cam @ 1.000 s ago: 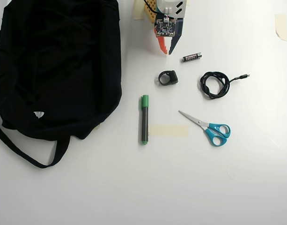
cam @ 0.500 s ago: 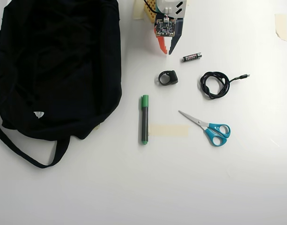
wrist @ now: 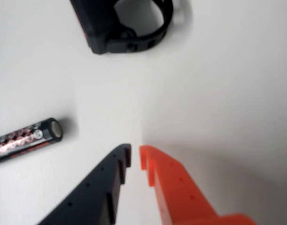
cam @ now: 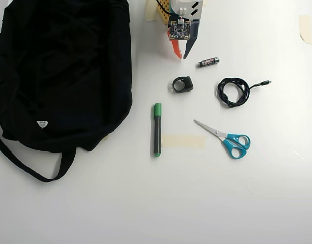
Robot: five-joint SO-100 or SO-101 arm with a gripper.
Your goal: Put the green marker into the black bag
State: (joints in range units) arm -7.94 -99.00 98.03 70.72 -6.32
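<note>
Overhead: marker (cam: 157, 129) right of bag (cam: 64, 71); scissors (cam: 227, 139) further right; cable (cam: 233, 91) behind.

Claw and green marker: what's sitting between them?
In the overhead view, a small black ring-shaped thing lies between the claw and the green marker.
</note>
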